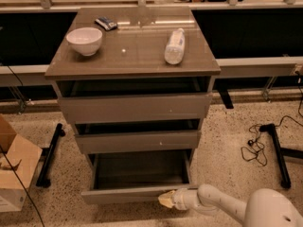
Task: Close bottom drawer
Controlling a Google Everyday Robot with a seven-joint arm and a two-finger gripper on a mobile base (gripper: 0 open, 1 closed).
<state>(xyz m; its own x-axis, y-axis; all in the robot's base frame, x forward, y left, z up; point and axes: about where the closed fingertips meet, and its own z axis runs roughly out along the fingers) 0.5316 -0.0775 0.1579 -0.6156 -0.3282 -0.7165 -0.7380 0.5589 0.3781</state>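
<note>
Gripper sits low at the near edge of the scene, its pale tip right at the front panel of the bottom drawer, toward the panel's right end. It looks to be touching or just beside it; we can't say which. The jaws are together. The white arm runs off to the right & nearer, so the approach is from the near-right.

The bottom drawer is pulled well out toward us, w/ its dark inside fully exposed and its front standing much nearer than the two fronts above. So the task reads to us as barely begun: contact position prob. reached, the whole push inward still to do. The front has to travel far-ward until it sits under the middle drawer.

The middle drawer and the top drawer each show a dark gap above their fronts. They aren't our job.

On the cabinet top: white bowl far-left, a clear bottle lying on its side to the right, and a small dark item at the far edge. A cardboard box stands on the floor at left, w/ cables at right.
</note>
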